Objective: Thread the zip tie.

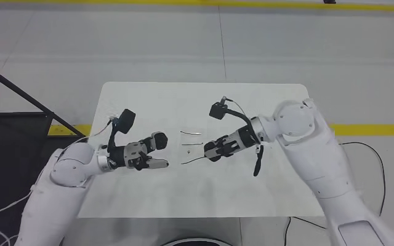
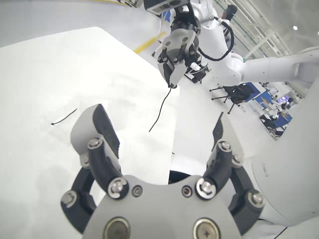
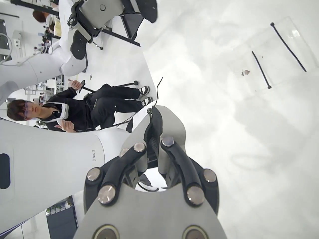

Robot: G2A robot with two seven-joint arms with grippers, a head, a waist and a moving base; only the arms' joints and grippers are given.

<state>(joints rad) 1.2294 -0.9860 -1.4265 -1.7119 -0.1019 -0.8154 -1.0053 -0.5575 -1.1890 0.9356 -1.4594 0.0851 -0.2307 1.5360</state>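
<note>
My right gripper (image 1: 209, 152) hangs over the middle of the white table (image 1: 203, 98), shut on the head end of a thin black zip tie (image 1: 192, 161). The tie's free tail points toward my left gripper (image 1: 161, 154). In the left wrist view the zip tie (image 2: 159, 110) dangles from the right gripper (image 2: 172, 84), and my own left gripper (image 2: 162, 123) stands open a short way from the tail, with nothing between its fingers. In the right wrist view the tie (image 3: 158, 91) sticks out past the closed fingers (image 3: 159, 118).
Two spare black zip ties (image 1: 191, 132) (image 1: 193, 145) lie on the table between the arms; they show in the right wrist view as a longer tie (image 3: 287, 47) and a shorter tie (image 3: 261, 70). One tie (image 2: 64, 117) lies near the left gripper.
</note>
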